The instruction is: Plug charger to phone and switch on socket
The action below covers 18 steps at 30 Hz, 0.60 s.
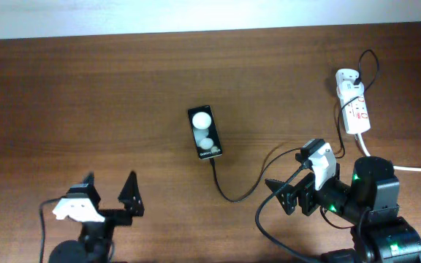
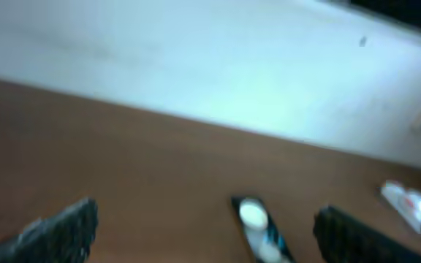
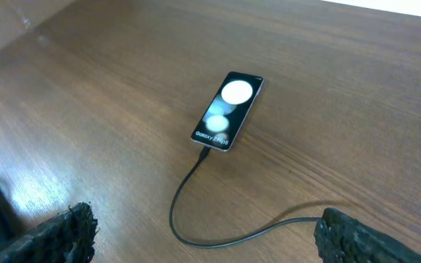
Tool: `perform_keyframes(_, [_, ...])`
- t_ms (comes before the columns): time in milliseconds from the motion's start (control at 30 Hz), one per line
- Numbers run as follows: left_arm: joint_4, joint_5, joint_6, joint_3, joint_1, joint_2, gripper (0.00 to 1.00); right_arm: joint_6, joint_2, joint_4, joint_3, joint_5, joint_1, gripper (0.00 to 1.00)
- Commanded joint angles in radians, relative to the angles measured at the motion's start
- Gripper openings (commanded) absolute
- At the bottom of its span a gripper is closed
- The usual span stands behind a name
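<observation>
Charger [image 3: 172,216] meets phone [image 3: 227,109] in right-wrist view; overhead adds socket [image 1: 355,109]; grippers [image 1: 110,180] [image 3: 209,237] spread, empty.

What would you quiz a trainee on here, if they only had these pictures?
1. True or false: the charger cable's tip meets the phone at the end with the small text.
2. Of the left gripper and the right gripper, which is nearer the socket? A: left. B: right.
3. Fill in: both grippers' jaws stand ___, holding nothing.
Key: 1 true; 2 B; 3 open.
</observation>
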Motion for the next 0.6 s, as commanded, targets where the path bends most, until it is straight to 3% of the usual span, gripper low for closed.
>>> perform_keyframes(0, [0.232, 0.153, 0.016, -0.166, 0.064, -0.038, 0.99, 0.003, 0.000, 0.000, -0.006, 0.002, 0.003, 0.99])
perform_keyframes(167, [0.532, 0.153, 0.016, -0.292, 0.121, -0.038, 0.99, 0.003, 0.000, 0.000, -0.006, 0.002, 0.003, 0.99])
perform_keyframes(300, [0.660, 0.076, 0.014, -0.355, 0.130, -0.038, 0.99, 0.003, 0.000, 0.000, -0.006, 0.002, 0.003, 0.99])
perform_keyframes(433, [0.653, -0.082, -0.129, -0.381, 0.130, -0.038, 0.99, 0.003, 0.000, 0.000, -0.006, 0.002, 0.003, 0.99])
perform_keyframes(567, [0.574, -0.149, -0.128, -0.381, 0.143, -0.039, 0.99, 0.003, 0.000, 0.000, -0.006, 0.002, 0.003, 0.99])
